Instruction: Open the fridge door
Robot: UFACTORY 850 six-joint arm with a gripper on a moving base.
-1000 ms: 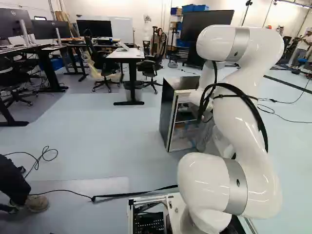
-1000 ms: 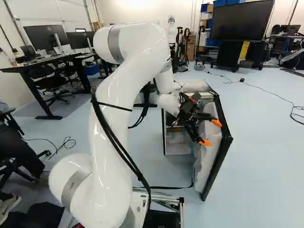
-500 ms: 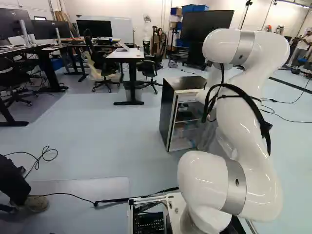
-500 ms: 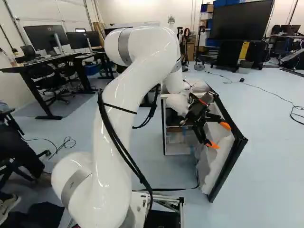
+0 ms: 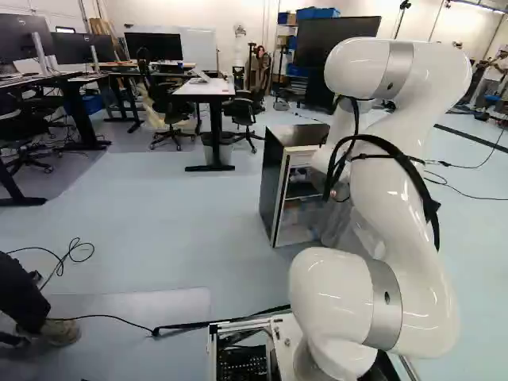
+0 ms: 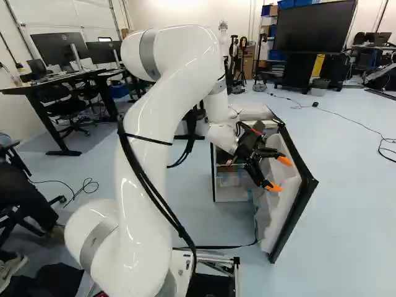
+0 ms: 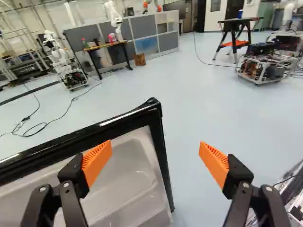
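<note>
Your gripper (image 6: 278, 174) is spread wide, with a broad gap between its orange pads (image 7: 215, 163), and it hangs at the open side of the fridge (image 5: 274, 182). The fridge door (image 6: 293, 213) is swung well out from the cabinet and stands ahead of your gripper, its inner side facing you. Looking along the fingers, you see the top corner of the door jutting up ahead, about midway between the two pads, with the free edge running down from it. One of your fingers lies across the black rim and the white liner (image 7: 125, 170), while the other is out past that edge, over bare floor (image 7: 189, 94). You cannot tell from here whether the first finger touches the door. The cabinet's open front, with its shelves (image 6: 230, 179) inside, is behind your gripper, on the side where the white arm (image 6: 148, 142) comes in. From the left base view the arm hides your gripper. Beyond the door, well apart from your gripper, a black cable (image 7: 68, 111) lies on the floor, and another robot (image 7: 59, 56) stands farther off, past the first finger; a wheeled cart (image 7: 260, 71) is out past the second.
</note>
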